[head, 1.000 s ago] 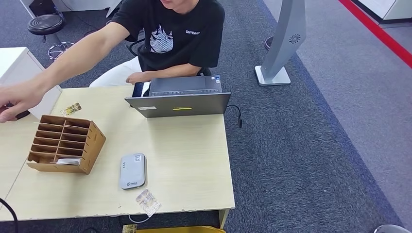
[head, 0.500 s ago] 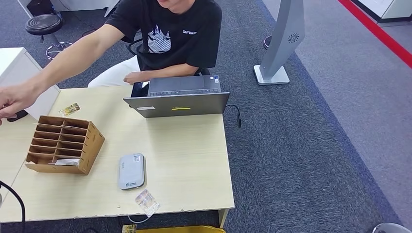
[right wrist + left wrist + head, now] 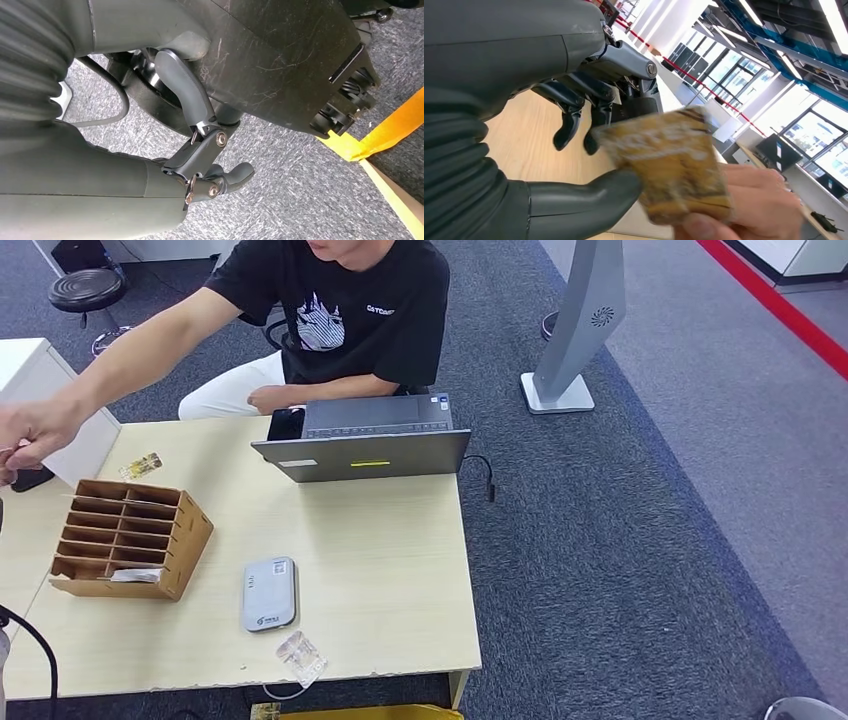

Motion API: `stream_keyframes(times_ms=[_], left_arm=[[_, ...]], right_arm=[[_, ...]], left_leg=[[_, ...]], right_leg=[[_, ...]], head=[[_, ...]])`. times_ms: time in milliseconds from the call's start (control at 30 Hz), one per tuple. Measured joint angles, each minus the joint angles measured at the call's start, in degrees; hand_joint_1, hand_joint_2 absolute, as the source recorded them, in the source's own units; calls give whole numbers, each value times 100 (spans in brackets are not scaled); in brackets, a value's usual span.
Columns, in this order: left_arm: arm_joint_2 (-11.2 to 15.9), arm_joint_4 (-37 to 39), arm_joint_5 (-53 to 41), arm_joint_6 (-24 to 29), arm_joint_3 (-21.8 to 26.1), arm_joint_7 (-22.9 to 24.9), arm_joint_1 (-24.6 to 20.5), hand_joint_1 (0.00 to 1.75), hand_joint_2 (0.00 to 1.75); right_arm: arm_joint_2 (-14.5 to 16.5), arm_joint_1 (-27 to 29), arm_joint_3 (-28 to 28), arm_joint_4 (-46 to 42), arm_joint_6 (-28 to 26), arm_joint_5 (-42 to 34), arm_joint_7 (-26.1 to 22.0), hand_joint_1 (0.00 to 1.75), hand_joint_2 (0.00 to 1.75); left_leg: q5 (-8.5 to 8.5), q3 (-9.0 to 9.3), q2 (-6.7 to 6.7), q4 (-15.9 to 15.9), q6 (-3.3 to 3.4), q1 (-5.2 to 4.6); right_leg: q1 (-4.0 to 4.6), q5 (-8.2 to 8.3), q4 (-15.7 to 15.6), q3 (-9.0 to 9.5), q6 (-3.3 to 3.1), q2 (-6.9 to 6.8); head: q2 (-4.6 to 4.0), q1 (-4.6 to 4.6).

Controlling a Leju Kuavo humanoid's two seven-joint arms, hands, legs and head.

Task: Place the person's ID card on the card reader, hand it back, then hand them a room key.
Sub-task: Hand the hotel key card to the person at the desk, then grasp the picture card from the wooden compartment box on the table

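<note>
Your left hand point(image 3: 574, 125): thumb under ID card point(image 3: 669, 160), dark fingers curled just behind card's far edge; card blurred, so you cannot tell whether the hand is clamped on it. Person's hand point(image 3: 744, 205) pinches same card from opposite side; in head view that hand point(image 3: 30, 435) reaches past table's left edge. Your right hand point(image 3: 210, 170) hangs over grey carpet, fingers apart, holding nothing. Card reader point(image 3: 270, 594) lies flat on table point(image 3: 390, 570), bare on top, near wooden slot box point(image 3: 125, 537). Laptop point(image 3: 365, 445) stands before person.
</note>
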Motion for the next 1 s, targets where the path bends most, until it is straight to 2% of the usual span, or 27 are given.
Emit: stream_keyframes(times_ms=[67, 133, 200, 533, 633, 800, 933, 1000], left_arm=[[-1, 19, 13, 7, 0, -16, 0, 50, 175], [-1, 36, 20, 8, 0, -20, 0, 0, 87], [-1, 51, 51, 7, 0, -26, 0, 0, 0], [-42, 66, 396, -23, -1, -198, 10, 0, 0], [-114, -15, 847, -218, -16, -284, 43, 0, 0], [-286, -332, 1584, -495, -150, -742, 198, 0, 0], [-406, -744, 1714, -527, -303, -1225, 435, 0, 0], [-455, -975, 1657, -537, -390, -1396, 588, 0, 87]], right_arm=[[8, -3, -4, 14, 0, 0, -3, 0, 175], [13, -5, -6, 25, 0, 0, -4, 0, 175], [14, -4, -6, 31, 0, 0, -9, 0, 175], [14, 2, -9, 32, -15, 80, 19, 0, 175], [14, 27, -9, 24, -55, 85, 83, 0, 175], [10, 97, -16, -47, -136, 101, 155, 0, 175], [-10, 141, -15, -127, -163, 151, 198, 0, 175], [-28, 163, -10, -174, -173, 166, 237, 0, 175]], left_leg=[[1, -2, -2, 0, 1, 0], [1, -3, -2, 0, 1, 0], [3, -3, -2, 0, 3, 0], [6, -2, -2, 0, 2, 0], [6, -2, -4, 1, 2, -1], [6, -4, -4, 1, 2, -1], [4, -4, -4, 1, 4, -2], [3, -5, -5, 1, 6, -2]], right_leg=[[0, 0, 0, 0, 0, -3], [0, 1, 0, 0, 2, -3], [0, 4, 0, 0, 4, -3], [0, 7, 0, 0, 7, -3], [0, 7, -1, 0, 8, -3], [-1, 8, -1, 1, 9, -3], [-1, 7, -2, 0, 10, -3], [-2, 7, -3, 0, 10, -3]], head=[[1, -1], [1, -1], [0, -1], [1, 0], [0, -1], [0, 0], [1, -1], [0, -1]])
